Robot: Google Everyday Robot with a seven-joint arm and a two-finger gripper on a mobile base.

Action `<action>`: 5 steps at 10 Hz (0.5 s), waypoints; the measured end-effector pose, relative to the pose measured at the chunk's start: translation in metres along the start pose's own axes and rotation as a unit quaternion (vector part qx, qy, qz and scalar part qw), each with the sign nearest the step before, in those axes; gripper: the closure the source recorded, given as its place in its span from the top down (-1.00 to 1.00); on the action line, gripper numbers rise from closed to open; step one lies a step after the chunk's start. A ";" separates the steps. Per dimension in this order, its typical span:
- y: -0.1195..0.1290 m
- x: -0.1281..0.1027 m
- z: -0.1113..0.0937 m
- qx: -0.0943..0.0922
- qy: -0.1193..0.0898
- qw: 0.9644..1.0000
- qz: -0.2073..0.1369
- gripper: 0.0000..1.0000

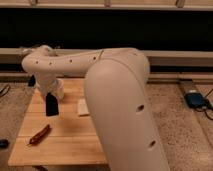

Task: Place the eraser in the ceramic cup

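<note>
My gripper (50, 100) is at the left of the wooden table (65, 145), at the end of the big white arm (115, 100) that fills the middle of the view. It is shut on the eraser (51, 106), a small black block that hangs upright from it, well above the tabletop. I cannot make out the white ceramic cup apart from the white arm; a pale rounded shape (59, 91) sits right beside the gripper.
A red-brown stick (39, 135) lies at the front left of the table. A pale white block (82, 106) lies near the middle, by the arm. A blue object (195, 99) sits on the floor at right. The arm hides the table's right half.
</note>
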 end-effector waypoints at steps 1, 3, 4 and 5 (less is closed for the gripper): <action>0.002 -0.011 -0.019 -0.014 -0.018 1.000 -0.017 -0.95; 0.022 -0.031 -0.046 -0.059 -0.059 0.995 -0.054 -0.95; 0.033 -0.036 -0.055 -0.074 -0.073 0.992 -0.069 -0.95; 0.035 -0.039 -0.057 -0.079 -0.079 0.991 -0.073 -0.95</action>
